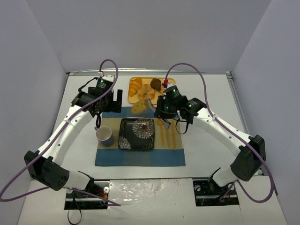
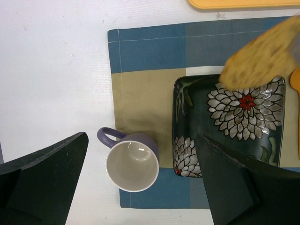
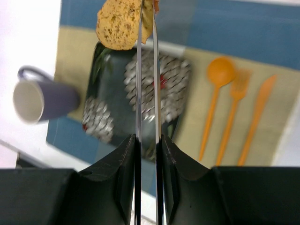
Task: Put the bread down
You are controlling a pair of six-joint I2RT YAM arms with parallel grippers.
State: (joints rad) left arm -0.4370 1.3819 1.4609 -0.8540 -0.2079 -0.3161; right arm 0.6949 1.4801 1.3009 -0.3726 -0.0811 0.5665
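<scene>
The bread (image 1: pixel 139 107) (image 2: pixel 265 54) (image 3: pixel 118 23), a speckled golden-tan oblong, hangs in the air over the far edge of the dark flowered plate (image 1: pixel 125 140) (image 2: pixel 197 108) (image 3: pixel 110 89). Thin tongs (image 1: pixel 150 104) (image 3: pixel 139 70) pinch it at their tip. My right gripper (image 1: pixel 161 110) (image 3: pixel 147 138) is shut on the tongs' two blades. My left gripper (image 1: pixel 110 101) (image 2: pixel 140 187) hovers open above the purple mug (image 1: pixel 104 136) (image 2: pixel 132 166) (image 3: pixel 37 101), holding nothing.
The plate, mug and an orange spoon (image 3: pixel 220 72), fork (image 3: pixel 236 93) and knife (image 3: pixel 262 108) lie on a blue-and-tan placemat (image 1: pixel 140 157). Behind it an orange tray (image 1: pixel 132 98) (image 2: pixel 243 3) holds a croissant (image 1: pixel 135 86) and other pastries. Walls enclose the white table.
</scene>
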